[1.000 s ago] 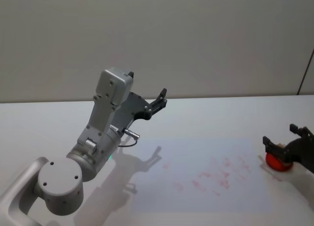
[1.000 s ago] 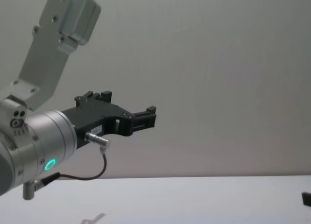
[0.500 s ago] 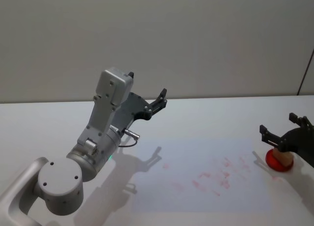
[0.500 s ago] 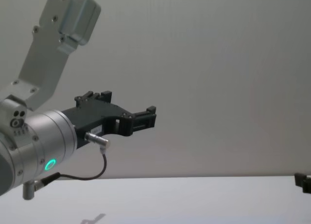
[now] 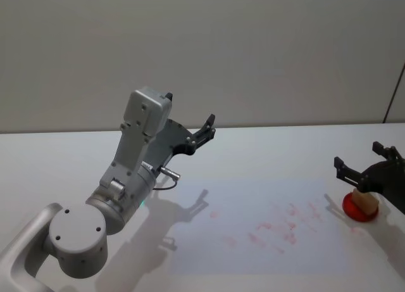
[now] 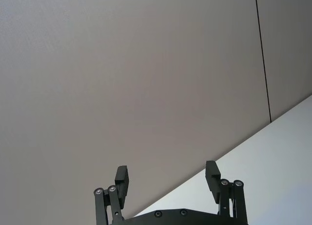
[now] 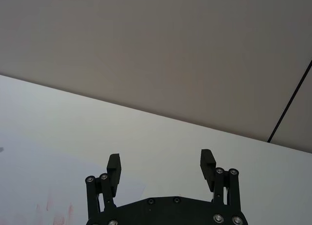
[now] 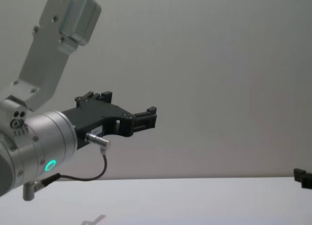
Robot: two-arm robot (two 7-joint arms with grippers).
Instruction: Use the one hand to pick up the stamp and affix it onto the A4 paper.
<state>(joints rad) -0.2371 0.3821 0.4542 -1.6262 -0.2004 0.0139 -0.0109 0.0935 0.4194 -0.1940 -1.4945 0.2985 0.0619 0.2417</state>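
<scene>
The stamp [image 5: 364, 199], a small light-brown block, stands upright on a round red ink pad [image 5: 354, 210] at the table's right side. My right gripper [image 5: 357, 154], the all-black hand, hovers just above it, open and empty, and the right wrist view shows the right gripper [image 7: 161, 162] with jaws wide apart. The A4 paper [image 5: 266, 225] lies flat left of the pad and bears several faint red stamp marks [image 5: 281, 228]. My left gripper [image 5: 205, 130] is parked, raised high over the table's left half, and is open in the left wrist view [image 6: 165, 175].
The white table [image 5: 266, 149] stretches to a grey wall behind. The big silver left arm [image 5: 126, 184] fills the near left. A dark tip of the right gripper [image 8: 302, 177] pokes in at the chest view's right edge.
My right gripper has risen from around the stamp, still open. The stamp stays on the red pad. The left arm has not moved.
</scene>
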